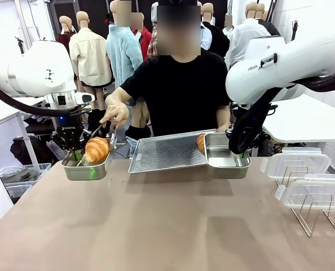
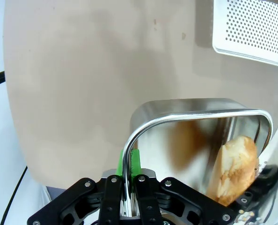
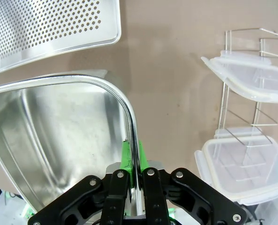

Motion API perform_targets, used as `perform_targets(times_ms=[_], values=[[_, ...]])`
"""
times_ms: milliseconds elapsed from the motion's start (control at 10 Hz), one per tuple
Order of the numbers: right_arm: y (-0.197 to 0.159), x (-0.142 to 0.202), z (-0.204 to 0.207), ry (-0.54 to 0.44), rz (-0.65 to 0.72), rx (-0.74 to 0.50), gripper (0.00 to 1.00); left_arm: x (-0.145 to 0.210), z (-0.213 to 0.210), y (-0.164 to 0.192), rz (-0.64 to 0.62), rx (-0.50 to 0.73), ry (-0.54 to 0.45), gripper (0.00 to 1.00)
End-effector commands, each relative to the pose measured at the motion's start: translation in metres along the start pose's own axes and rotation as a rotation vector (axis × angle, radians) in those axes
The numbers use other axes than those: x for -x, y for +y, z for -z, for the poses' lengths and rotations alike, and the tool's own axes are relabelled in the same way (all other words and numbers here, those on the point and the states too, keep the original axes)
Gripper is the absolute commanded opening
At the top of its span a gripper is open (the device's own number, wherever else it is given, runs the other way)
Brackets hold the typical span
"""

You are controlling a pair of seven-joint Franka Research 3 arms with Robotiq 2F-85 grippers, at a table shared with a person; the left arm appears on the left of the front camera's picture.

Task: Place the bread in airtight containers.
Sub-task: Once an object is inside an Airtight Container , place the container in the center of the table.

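Stainless steel is pinched by both claws. The rim of the left tub (image 1: 88,171) is clamped between the pressed-together fingers of the left claw (image 2: 129,174), and the rim of the right tub (image 1: 226,168) is gripped the same way by the right claw (image 3: 135,161). Both tubs are held near the far edge of the worktop (image 1: 156,226).

One roll (image 1: 97,149) is already inside the left tub. It leans with its long axis tipped up against the wall and is touched by tongs (image 1: 111,138) held in the person's hand (image 1: 115,113) at about 1 o'clock from it.

The right tub is seen to be empty. The second roll (image 1: 201,142) lies on the perforated tray (image 1: 167,153), at roughly 9 o'clock from the right claw and just beside the tub's far left corner. Its long axis cannot be told, since part of it is hidden behind the rim.

The next move is judged to turn on that small gap. The roll is nearer the right tub than the left, and the person's hand is better placed to lift it across. The two clear lids (image 1: 300,164) are stacked on a wire rack (image 1: 320,217) at 3 to 4 o'clock from the right tub.
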State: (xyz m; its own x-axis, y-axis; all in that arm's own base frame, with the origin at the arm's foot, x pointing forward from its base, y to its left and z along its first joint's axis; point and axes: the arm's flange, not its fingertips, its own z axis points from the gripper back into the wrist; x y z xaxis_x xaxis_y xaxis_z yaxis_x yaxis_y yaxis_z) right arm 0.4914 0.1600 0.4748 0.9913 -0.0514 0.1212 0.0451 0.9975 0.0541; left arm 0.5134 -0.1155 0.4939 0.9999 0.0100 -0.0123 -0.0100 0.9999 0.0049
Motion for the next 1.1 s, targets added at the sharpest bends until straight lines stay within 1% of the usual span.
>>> perform_targets(times_ms=[0,1000], values=[[-0.0004,0.0013,0.0021,-0.021,-0.003,-0.003,0.0,0.0031,-0.0036,0.0018,0.006,0.001,-0.009,0.0],[-0.0004,0.0013,0.0021,-0.021,-0.003,-0.003,0.0,0.0031,-0.0036,0.0018,0.006,0.001,-0.009,0.0]])
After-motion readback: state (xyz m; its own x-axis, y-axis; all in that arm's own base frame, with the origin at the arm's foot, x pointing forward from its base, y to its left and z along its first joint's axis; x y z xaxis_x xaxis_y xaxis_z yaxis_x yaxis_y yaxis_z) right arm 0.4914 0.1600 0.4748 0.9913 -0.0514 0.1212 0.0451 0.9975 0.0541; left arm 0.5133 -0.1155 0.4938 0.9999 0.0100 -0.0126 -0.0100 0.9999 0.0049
